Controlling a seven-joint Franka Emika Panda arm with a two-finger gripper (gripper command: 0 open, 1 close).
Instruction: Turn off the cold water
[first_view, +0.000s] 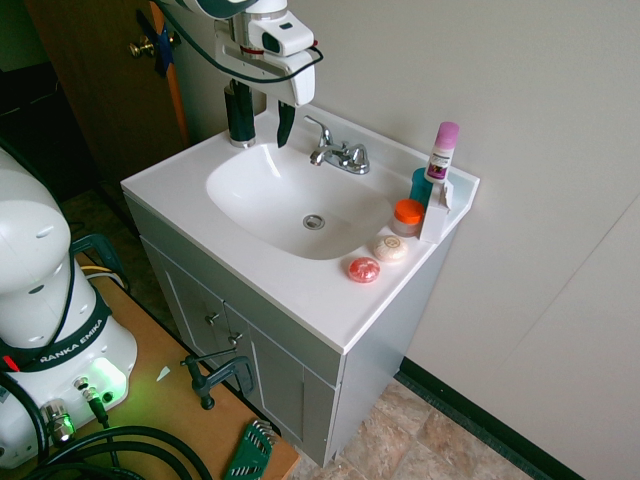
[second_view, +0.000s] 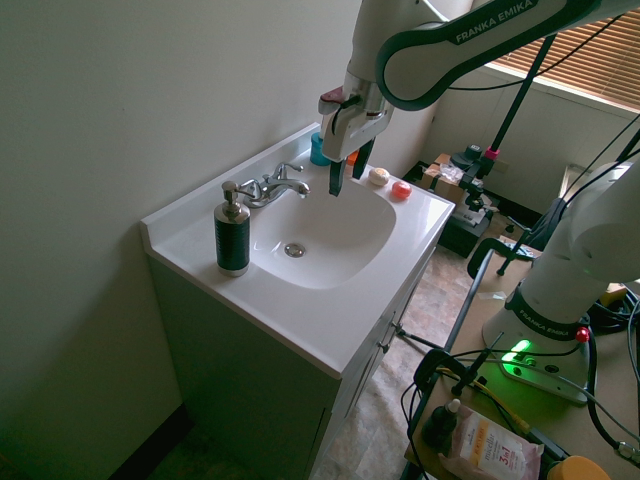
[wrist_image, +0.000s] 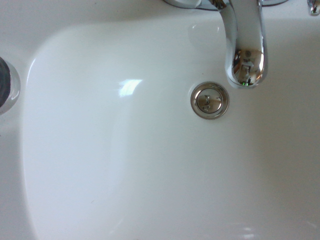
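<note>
While we look for a line to the small shiny chrome lever on the faucet's right-hand side (first_view: 357, 157), we see it lies from the tool (second_view: 350, 168) towards the white table's (first_view: 300, 312) back edge and the end bearing the toiletries (first_view: 425, 195). Its long axis is hard for us to read. Our tool hangs over the white oval basin (first_view: 270, 205), its fingers apart with nothing between them. The first exterior view shows one finger plainly; the second shows both. Our wrist view shows the curved chrome spout (wrist_image: 245, 55) and only a cut-off piece of chrome, probably the lever. We judge that the spout could be knocked on the way across.
</note>
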